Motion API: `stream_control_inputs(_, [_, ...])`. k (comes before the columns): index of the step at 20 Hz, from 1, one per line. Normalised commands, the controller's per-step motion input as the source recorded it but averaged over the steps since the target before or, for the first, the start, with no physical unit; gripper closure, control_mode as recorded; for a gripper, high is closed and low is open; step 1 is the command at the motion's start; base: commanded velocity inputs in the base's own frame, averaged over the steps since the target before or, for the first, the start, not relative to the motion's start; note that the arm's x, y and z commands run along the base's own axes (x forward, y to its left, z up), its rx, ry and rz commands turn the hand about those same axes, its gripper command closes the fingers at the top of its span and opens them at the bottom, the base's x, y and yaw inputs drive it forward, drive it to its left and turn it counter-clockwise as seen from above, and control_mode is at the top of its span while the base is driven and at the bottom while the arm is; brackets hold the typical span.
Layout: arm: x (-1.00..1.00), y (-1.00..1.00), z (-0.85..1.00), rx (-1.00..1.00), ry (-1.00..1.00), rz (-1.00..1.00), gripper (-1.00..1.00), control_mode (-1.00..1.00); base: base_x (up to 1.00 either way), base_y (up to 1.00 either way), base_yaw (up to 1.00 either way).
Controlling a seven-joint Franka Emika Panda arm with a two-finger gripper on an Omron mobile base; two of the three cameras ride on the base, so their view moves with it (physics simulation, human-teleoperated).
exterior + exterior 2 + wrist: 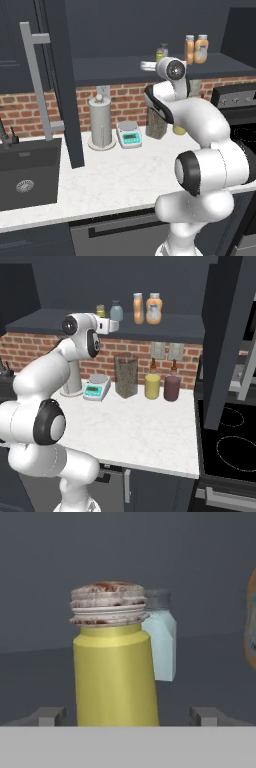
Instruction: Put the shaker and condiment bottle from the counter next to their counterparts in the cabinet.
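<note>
The yellow-green shaker (114,672) with its brownish cap stands upright on the cabinet shelf (175,326). It is between my gripper's (130,716) open fingers, which stand wide and clear of its sides. The pale blue-grey shaker (162,642) is just behind it. From the right base view, the shaker (100,310) is left of the blue-grey one (116,311), with my gripper (103,320) at the shelf's front edge. Further right stand two orange bottles: the tan-capped condiment bottle (138,308) and a whitish-capped one (153,308). The counter (135,431) lies below.
On the counter stand a paper towel holder (101,122), a small scale (129,134), a tall jar (125,376), and a yellow (152,385) and a dark-red bottle (171,387). A sink (25,175) is at the left, a stove (230,441) at the right. An open cabinet door (37,80) hangs left.
</note>
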Motion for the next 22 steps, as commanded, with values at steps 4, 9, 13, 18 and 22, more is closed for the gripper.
stream_control_inputs(4, [-0.66, -0.11, 0.0, -0.02, -0.21, 0.0, -1.0, -1.0, 0.0, 0.0, 0.0])
stream_control_inputs(9, [-0.96, 0.0, -0.17, -0.02, -0.16, 0.0, -1.0, -1.0, 0.0, 0.0, 0.0])
stream_control_inputs(13, [-0.99, 0.0, -0.52, 0.0, -0.04, 0.0, -1.0, -1.0, 0.0, 0.0, 0.0])
stream_control_inputs(18, [-0.89, 0.0, -0.65, 0.0, 0.0, 0.0, -1.0, -1.0, 0.0, 0.0, 0.0])
stream_control_inputs(22, [-0.81, 0.0, -0.7, 0.0, 0.0, 0.0, -1.0, -1.0, 0.0, 0.0, 0.0])
